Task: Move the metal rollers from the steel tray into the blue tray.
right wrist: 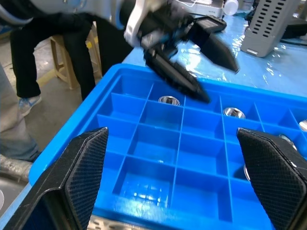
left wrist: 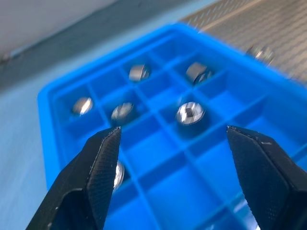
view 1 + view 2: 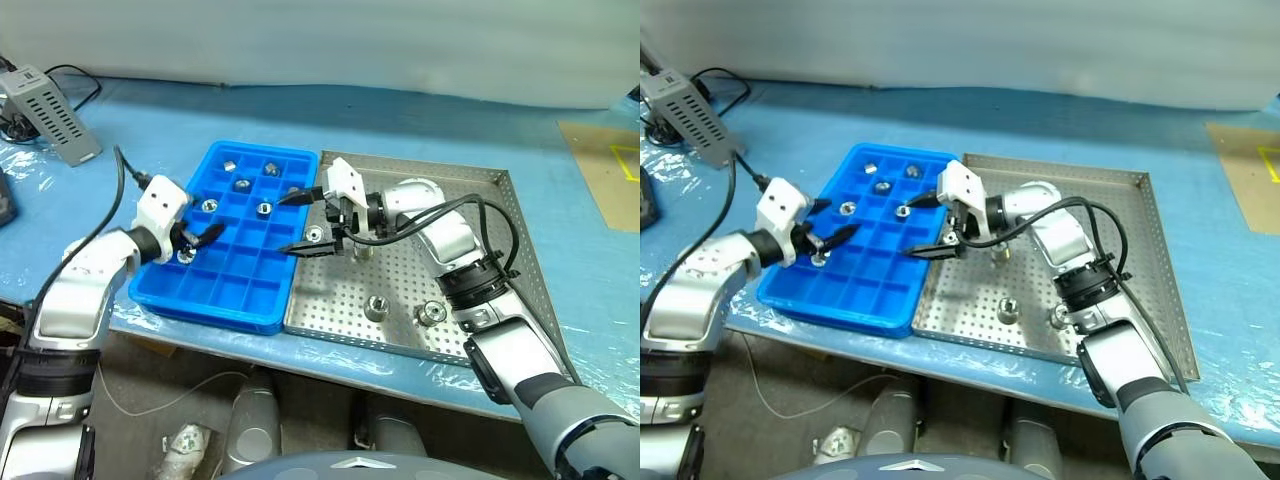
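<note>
The left gripper (image 3: 197, 240) sits at centre left of the left eye view, fingers spread and empty, over the left edge of the blue tray (image 3: 245, 295), with a roller (image 3: 186, 256) in the compartment just below it. The right gripper (image 3: 300, 222) is at the middle of the frame, fingers wide apart and empty, over the tray's right edge. More rollers lie in the tray's upper compartments. The steel tray (image 3: 500, 215) fills the centre right, touching the blue one; two rollers (image 3: 376, 307) stand near its lower edge and another (image 3: 314, 235) near its left rim. A grey box (image 3: 50, 112) lies upper left

In the right eye view the same layout shows, the steel tray (image 3: 1145, 225) at right

In the left wrist view two black fingers (image 2: 96, 167) stand apart at the bottom, blue compartments behind them with several rollers (image 2: 190, 113)

In the right wrist view two black fingers (image 1: 84, 165) stand wide apart at the lower corners; the left gripper (image 1: 208, 72) hangs open at top centre over the blue tray (image 1: 72, 139), and a seated person's legs (image 1: 29, 57) show upper left
</note>
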